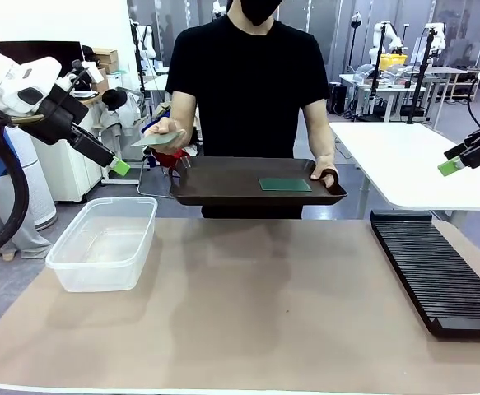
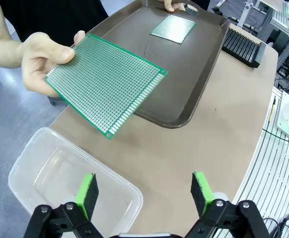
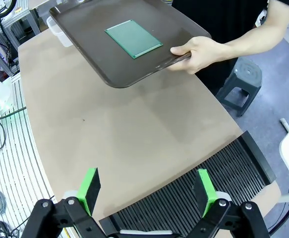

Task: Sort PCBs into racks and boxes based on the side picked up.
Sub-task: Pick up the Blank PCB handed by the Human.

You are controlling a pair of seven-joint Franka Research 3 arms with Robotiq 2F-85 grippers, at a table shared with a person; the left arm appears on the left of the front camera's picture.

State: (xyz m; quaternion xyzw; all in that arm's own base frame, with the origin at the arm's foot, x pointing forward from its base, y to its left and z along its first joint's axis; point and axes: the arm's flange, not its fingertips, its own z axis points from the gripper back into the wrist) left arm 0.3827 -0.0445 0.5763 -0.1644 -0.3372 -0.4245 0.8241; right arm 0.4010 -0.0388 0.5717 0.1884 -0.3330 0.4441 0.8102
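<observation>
Left wrist view: the left pincer (image 2: 144,192), open and empty, hovers over a clear tub (image 2: 47,168), and just ahead a person's hand (image 2: 39,62) offers one green board (image 2: 107,82). The right pincer (image 3: 146,187), also open, hangs above the black slotted rack (image 3: 211,171); the second board (image 3: 133,38) lies beyond it on a brown tray (image 3: 85,27). Nothing looks sorted yet, though the rack is partly cut off.

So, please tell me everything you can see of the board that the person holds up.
The PCB is a thin, green rectangular board, covered with a fine grid of tiny holes, with larger holes at two corners. The person's hand pinches one edge and holds it tilted in the air beside the brown tray.
</observation>
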